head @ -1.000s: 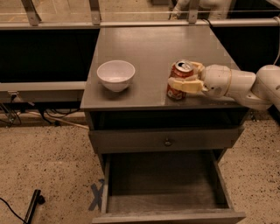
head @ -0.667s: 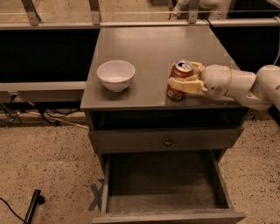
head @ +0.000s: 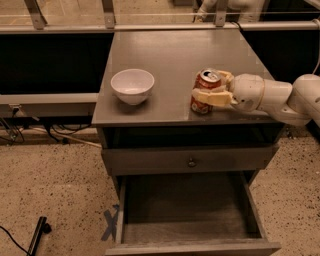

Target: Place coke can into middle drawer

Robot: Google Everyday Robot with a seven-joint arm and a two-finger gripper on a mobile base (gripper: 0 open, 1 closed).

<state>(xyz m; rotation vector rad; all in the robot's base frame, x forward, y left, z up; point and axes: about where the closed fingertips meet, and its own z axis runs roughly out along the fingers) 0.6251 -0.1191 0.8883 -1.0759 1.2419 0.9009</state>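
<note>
A grey wooden cabinet stands on a speckled beige floor before a dark partition with metal posts, a blue tape cross and a black cable lying beside it, the gripper clasping the coke can on its top.

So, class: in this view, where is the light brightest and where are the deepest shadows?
Camera view: a pale sheen lies on the far grey cabinet top; the white bowl throws a soft shadow under itself; the open grey middle drawer darkens toward its back; the white gripper, closed round the small red coke can, is evenly lit.
</note>
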